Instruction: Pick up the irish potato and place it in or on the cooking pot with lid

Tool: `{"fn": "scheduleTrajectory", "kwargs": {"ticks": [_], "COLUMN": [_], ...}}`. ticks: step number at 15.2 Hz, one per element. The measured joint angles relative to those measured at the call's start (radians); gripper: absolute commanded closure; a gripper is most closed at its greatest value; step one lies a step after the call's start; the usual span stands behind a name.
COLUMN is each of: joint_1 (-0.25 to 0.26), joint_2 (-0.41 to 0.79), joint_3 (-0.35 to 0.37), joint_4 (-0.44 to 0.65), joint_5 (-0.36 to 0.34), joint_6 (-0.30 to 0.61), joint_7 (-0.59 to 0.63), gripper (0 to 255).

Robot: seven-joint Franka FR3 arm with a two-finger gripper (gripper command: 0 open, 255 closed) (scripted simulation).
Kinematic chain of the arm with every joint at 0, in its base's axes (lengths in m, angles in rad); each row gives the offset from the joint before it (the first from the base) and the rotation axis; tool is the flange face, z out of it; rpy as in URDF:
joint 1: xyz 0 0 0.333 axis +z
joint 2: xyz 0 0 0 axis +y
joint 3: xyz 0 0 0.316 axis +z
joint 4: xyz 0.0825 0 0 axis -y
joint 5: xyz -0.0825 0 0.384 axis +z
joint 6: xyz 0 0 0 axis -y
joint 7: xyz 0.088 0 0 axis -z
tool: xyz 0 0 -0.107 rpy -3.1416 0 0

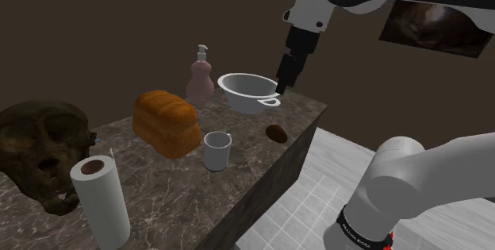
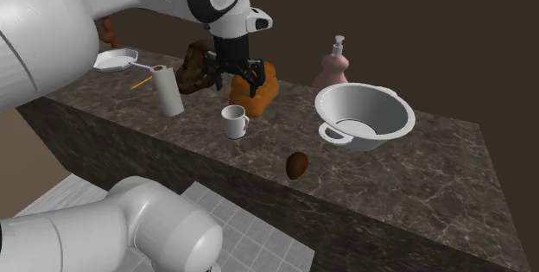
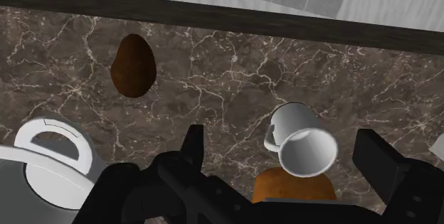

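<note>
In the shoulder view, nearest the camera, a white paper towel roll (image 1: 99, 197) stands upright on the dark marble-patterned desk (image 1: 159, 201). A dark brown ape skull (image 1: 40, 149) sits just beside it, toward that view's left.

Farther along, a white mug (image 1: 216, 151) stands upright, near a golden-brown loaf of bread (image 1: 165, 121) that lies behind it. The brown oval potato (image 1: 276, 133) lies on the desk close to the edge that borders the white tiled floor (image 1: 309, 193). It is to the mug's right in that view and apart from it. A little beyond the potato sits the white round cooking pot (image 1: 250, 91), upright and open-topped, with a loop handle on the side toward the potato. Potato and pot do not touch. A pink soap dispenser (image 1: 199, 78) stands near the pot, behind it.

The black end effector (image 1: 282, 86) hangs in the air above the desk, pointing down, level with the pot's rim in the shoulder view. In the wrist view its fingers (image 3: 193, 144) stand wide apart and clasp nothing. The mug and one end of the loaf show well below, between the fingers, and the potato lies outside the gap, on the pot's side. Farthest back, a dark picture (image 1: 432, 26) hangs on the brown wall.
</note>
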Motion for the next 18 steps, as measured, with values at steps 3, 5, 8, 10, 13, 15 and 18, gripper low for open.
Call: {"fn": "scheduleTrajectory", "kwargs": {"ticks": [3, 5, 8, 10, 13, 15, 18], "joint_1": [-0.006, -0.016, -0.035, -0.050, -0.081, -0.097, -0.129], "joint_2": [-0.013, -0.036, -0.058, -0.070, -0.057, -0.033, 0.023], "joint_3": [-0.007, -0.022, -0.047, -0.068, -0.108, -0.130, -0.175], "joint_4": [-0.047, -0.115, -0.216, -0.286, -0.371, -0.424, -0.486], "joint_5": [-0.008, -0.022, -0.046, -0.063, -0.094, -0.110, -0.138], "joint_6": [0.045, 0.106, 0.213, 0.290, 0.418, 0.514, 0.664], "joint_7": [-0.012, -0.032, -0.063, -0.088, -0.132, -0.155, -0.200], "gripper": [0, 0, 0, 0, 0, 0, 0]}}
